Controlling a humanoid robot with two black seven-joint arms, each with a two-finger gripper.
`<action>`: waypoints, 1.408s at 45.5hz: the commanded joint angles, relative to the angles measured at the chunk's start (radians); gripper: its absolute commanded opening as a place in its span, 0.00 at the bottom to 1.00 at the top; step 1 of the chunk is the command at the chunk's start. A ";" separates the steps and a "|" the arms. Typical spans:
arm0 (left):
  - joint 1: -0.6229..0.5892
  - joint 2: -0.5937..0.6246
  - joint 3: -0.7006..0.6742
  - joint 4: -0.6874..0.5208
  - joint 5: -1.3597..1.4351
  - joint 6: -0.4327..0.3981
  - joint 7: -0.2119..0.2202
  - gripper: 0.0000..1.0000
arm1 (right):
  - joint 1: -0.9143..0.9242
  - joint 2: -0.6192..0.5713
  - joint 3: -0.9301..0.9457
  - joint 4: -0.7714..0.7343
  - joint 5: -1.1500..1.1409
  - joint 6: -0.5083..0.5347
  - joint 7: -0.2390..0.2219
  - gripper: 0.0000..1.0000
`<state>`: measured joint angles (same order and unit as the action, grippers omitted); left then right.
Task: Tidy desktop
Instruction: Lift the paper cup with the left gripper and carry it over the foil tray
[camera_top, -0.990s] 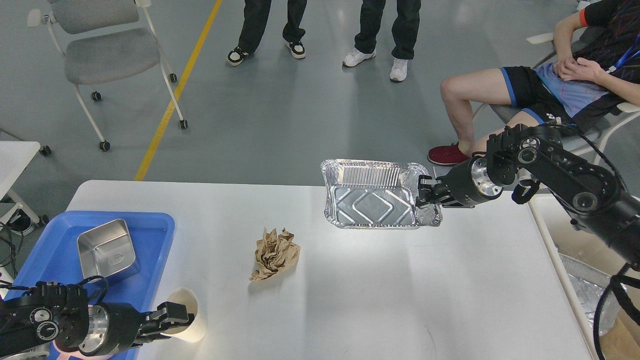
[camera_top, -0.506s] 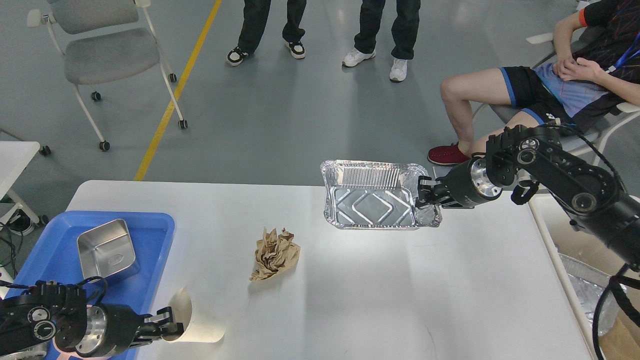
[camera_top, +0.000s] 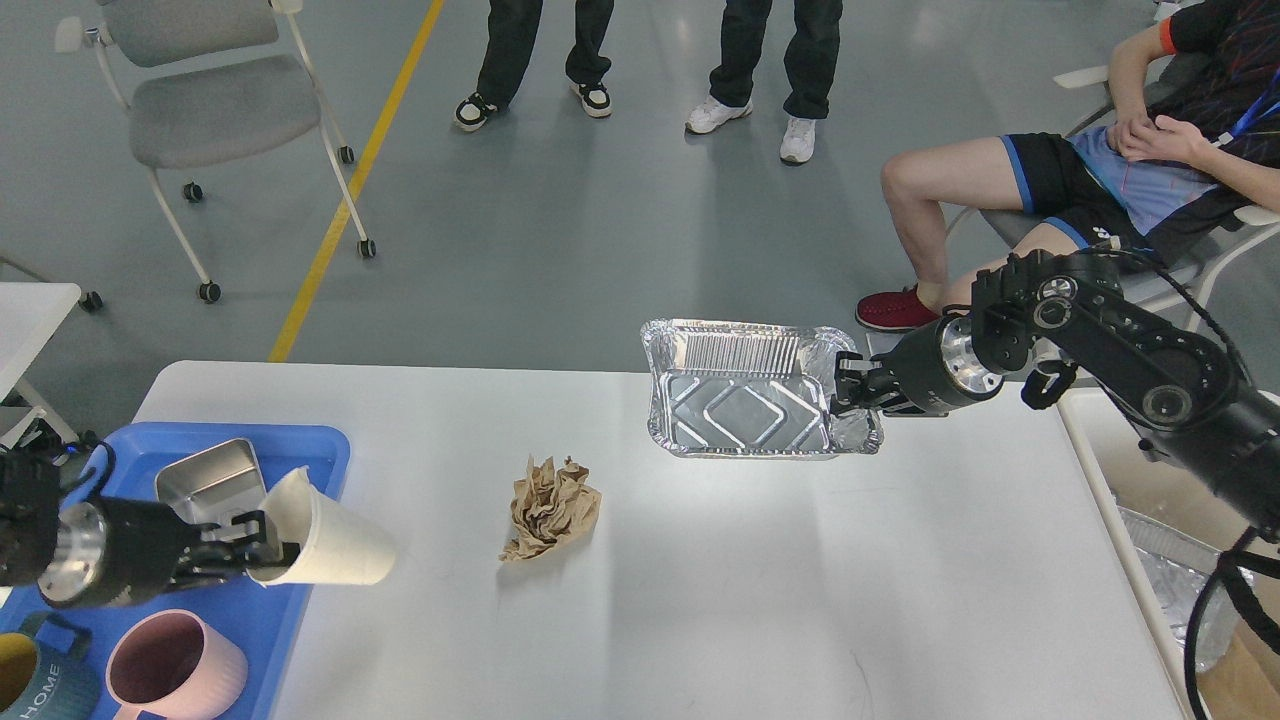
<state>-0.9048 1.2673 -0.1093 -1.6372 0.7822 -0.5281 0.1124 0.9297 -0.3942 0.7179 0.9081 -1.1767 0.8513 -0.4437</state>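
Over blue tray (camera_top: 300, 455), left fingers (camera_top: 250, 545) pinching paper cup (camera_top: 325, 545)

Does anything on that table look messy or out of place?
Yes. A crumpled brown paper wad lies loose mid-desktop. The left hand holds a paper cup tipped sideways, and the right hand pinches the foil tray.

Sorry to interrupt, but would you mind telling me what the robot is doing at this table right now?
It is tidying the desktop with both arms. The left gripper holds a white paper cup on its side by the rim, at the edge of the blue tray, where a steel container and two mugs sit. The right gripper grips the right end of a foil tray near the far edge. A crumpled brown paper lies untouched between them.
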 joint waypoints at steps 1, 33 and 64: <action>-0.081 0.086 -0.081 -0.009 -0.047 -0.116 0.006 0.00 | 0.000 0.000 0.000 0.000 0.000 -0.001 0.000 0.00; -0.365 0.098 -0.119 0.017 -0.089 -0.231 0.026 0.01 | -0.003 0.003 0.000 0.000 -0.001 -0.006 -0.001 0.00; -0.358 -0.880 -0.101 0.509 -0.064 -0.036 0.064 0.03 | -0.003 0.000 0.000 0.020 0.000 -0.012 0.000 0.00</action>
<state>-1.2851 0.5193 -0.2115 -1.2461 0.7135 -0.5695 0.1749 0.9267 -0.3911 0.7179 0.9201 -1.1780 0.8396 -0.4444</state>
